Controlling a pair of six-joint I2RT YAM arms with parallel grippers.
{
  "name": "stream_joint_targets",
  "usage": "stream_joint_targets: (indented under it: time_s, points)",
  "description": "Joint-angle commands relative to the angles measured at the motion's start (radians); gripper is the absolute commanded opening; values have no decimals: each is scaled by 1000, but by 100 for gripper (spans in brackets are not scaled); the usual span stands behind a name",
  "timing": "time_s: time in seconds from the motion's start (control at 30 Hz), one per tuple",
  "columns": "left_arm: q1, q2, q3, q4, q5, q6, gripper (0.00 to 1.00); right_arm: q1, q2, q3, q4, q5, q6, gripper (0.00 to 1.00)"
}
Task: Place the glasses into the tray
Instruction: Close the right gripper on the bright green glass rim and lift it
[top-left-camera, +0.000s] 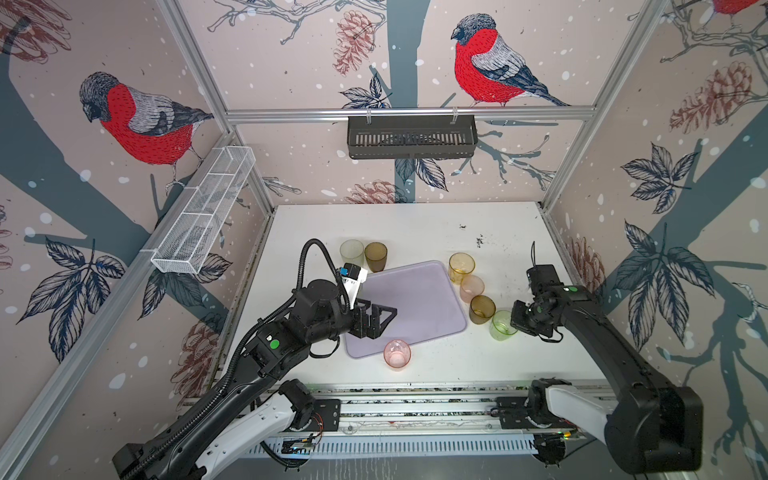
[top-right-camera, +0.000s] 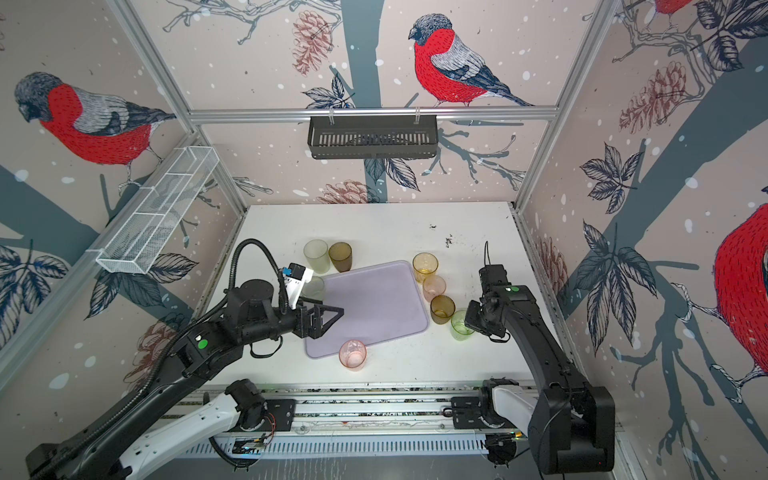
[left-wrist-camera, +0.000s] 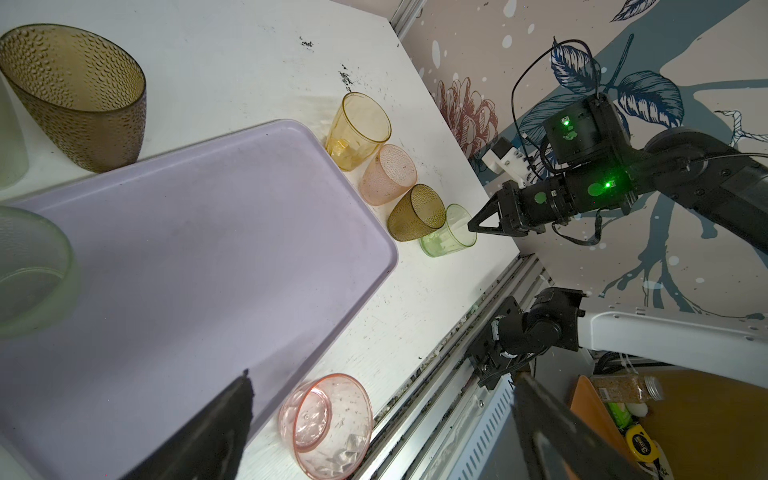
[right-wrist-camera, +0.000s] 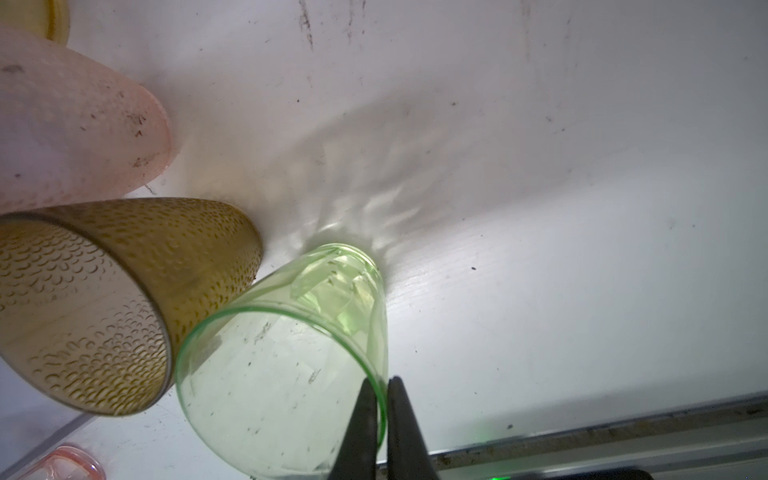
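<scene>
The lavender tray (top-left-camera: 419, 299) lies flat mid-table with a pale green glass standing on it, at its back left corner. Along its right side runs a row of glasses: amber-yellow (top-left-camera: 461, 267), peach (top-left-camera: 471, 288), brown (top-left-camera: 482, 308) and bright green (top-left-camera: 500, 326). My right gripper (right-wrist-camera: 379, 380) is shut on the bright green glass (right-wrist-camera: 274, 365), pinching its rim with one finger inside and one outside. A pink glass (top-left-camera: 397, 353) stands at the tray's front edge. Another pale green glass (top-left-camera: 351, 252) and a brown one (top-left-camera: 375, 256) stand behind the tray. My left gripper (top-left-camera: 384, 322) hovers open over the tray's left part, holding nothing.
A black slotted basket (top-left-camera: 411, 137) hangs on the back wall and a white wire basket (top-left-camera: 203, 212) on the left wall. The metal rail (top-left-camera: 415, 407) runs along the table's front edge. The right wall stands close behind the right arm.
</scene>
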Motion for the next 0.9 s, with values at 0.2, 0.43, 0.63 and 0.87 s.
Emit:
stream_joint_targets:
  time_s: [0.2, 0.43, 0.63, 0.87]
  points:
    - [1, -35, -21, 2, -13, -31, 97, 20, -10, 0, 1, 24, 14, 6]
    - [1, -48, -20, -3, -21, -33, 97, 21, -29, 6, -7, 33, 20, 4]
    - [1, -57, -19, -7, -24, -35, 97, 19, -52, 21, -30, 46, 32, 1]
    - [1, -52, -22, 11, -27, -42, 97, 10, -80, 65, -88, 79, 44, 0]
